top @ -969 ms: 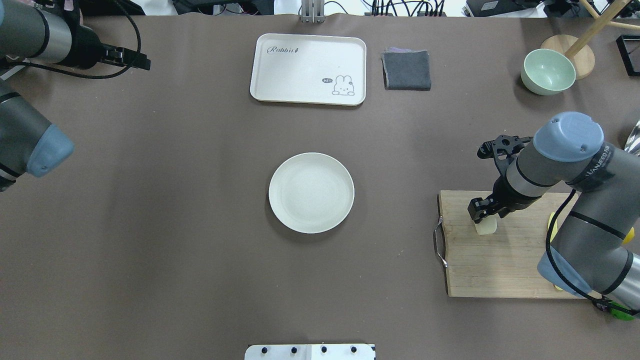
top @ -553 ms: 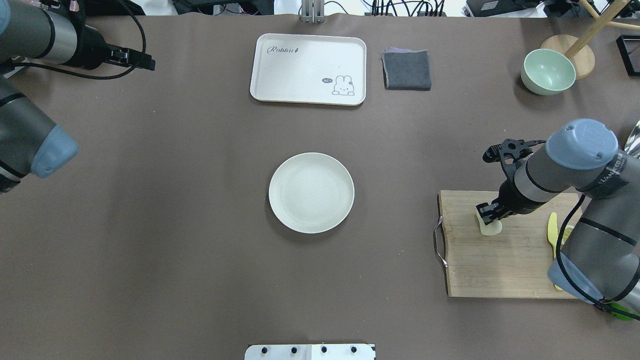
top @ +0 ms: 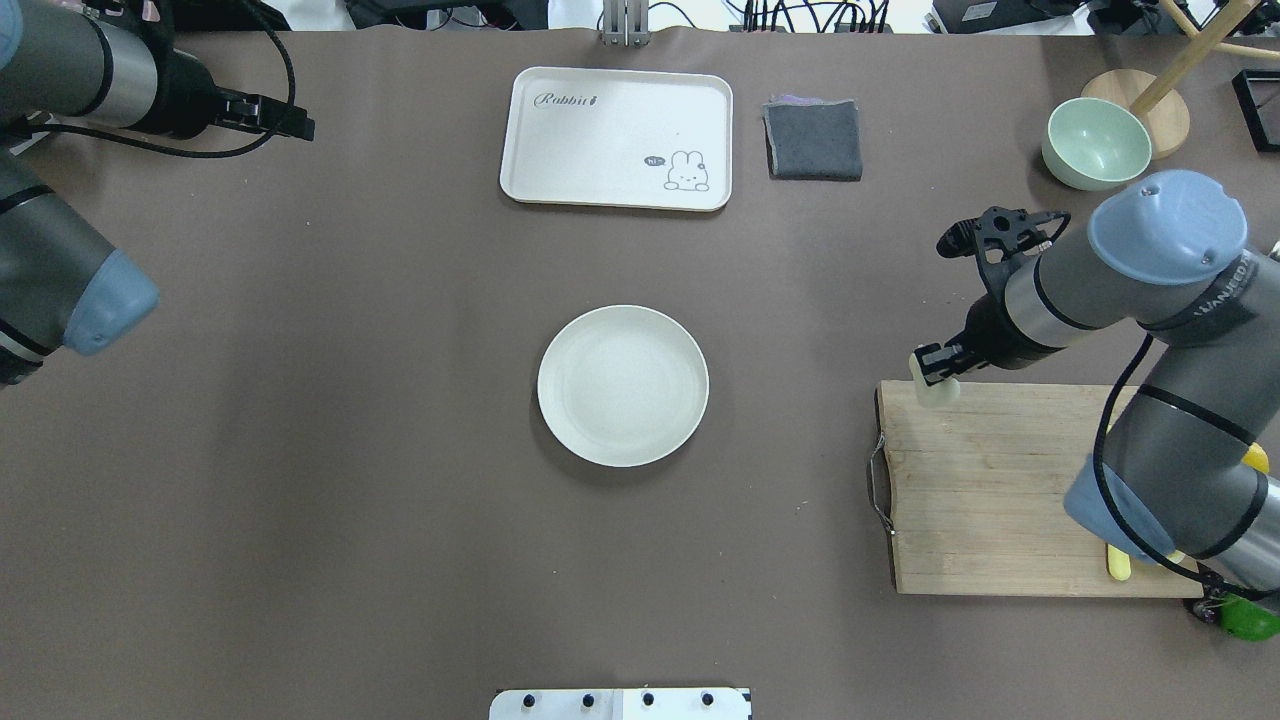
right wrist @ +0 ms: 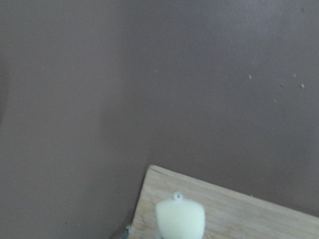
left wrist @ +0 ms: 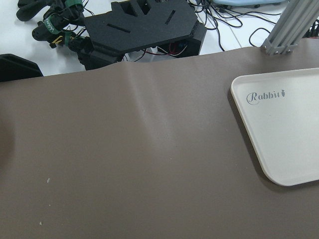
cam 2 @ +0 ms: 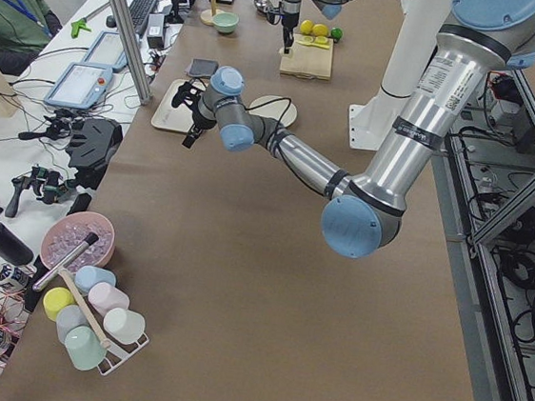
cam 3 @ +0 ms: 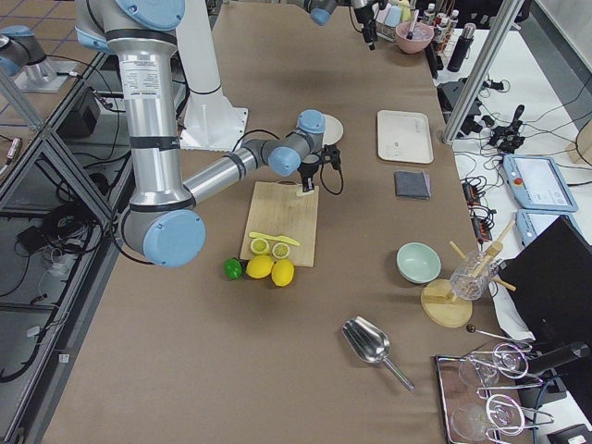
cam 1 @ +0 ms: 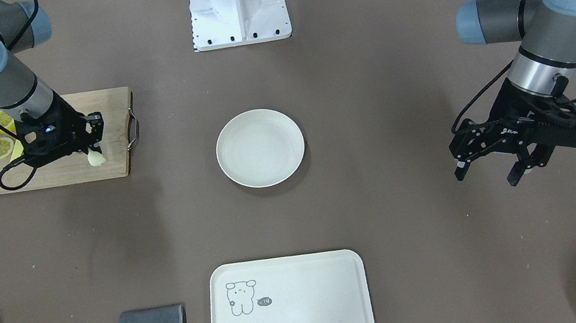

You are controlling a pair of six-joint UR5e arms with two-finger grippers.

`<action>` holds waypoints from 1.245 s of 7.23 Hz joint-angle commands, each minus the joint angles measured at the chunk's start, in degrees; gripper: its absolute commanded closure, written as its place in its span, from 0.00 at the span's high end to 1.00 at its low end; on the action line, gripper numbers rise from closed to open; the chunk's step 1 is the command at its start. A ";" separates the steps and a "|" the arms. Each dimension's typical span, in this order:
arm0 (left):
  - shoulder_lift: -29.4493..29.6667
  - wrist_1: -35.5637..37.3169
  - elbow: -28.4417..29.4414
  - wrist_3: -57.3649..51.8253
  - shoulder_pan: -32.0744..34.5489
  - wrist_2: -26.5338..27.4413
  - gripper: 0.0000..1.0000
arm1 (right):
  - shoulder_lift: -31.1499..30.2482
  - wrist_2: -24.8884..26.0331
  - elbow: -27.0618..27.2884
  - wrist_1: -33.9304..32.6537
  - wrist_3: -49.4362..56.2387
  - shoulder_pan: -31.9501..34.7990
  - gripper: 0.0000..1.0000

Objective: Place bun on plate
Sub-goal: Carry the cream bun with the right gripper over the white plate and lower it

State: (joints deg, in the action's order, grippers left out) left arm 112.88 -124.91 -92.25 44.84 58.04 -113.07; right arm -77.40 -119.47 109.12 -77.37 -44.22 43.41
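Cream-yellow, judged soft and light, the bun [top: 938, 392] is held by its upper end in the right gripper [top: 930, 367]; the left gripper [cam 1: 487, 174] is spread wide.

Cream tray [left wrist: 294, 129] framed at the right edge
A brown table cover [left wrist: 124, 164] is shown, bordered beyond by black equipment [left wrist: 144, 25].

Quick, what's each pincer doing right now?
Left pincer: open, holding nothing.
Right pincer: closed on the bun.
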 commanded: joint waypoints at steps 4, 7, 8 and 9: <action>1.19 -0.16 3.54 -0.01 -0.03 -0.04 0.97 | 24.02 4.84 -12.94 0.37 0.01 -1.47 0.00; 1.55 -0.42 3.65 -0.01 0.14 -0.04 0.97 | 27.65 10.73 -14.55 0.64 -0.08 -8.23 0.00; 1.55 -1.03 3.57 0.07 0.58 -0.13 0.97 | 28.00 12.75 -14.55 0.55 -0.08 -10.43 0.00; 1.55 -1.99 3.48 0.16 0.76 -0.13 0.97 | 28.44 13.46 -14.81 0.55 0.01 -11.93 0.00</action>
State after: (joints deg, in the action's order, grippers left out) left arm 114.42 -125.94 -88.68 44.91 58.50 -113.18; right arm -49.56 -107.58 94.55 -76.79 -44.28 33.79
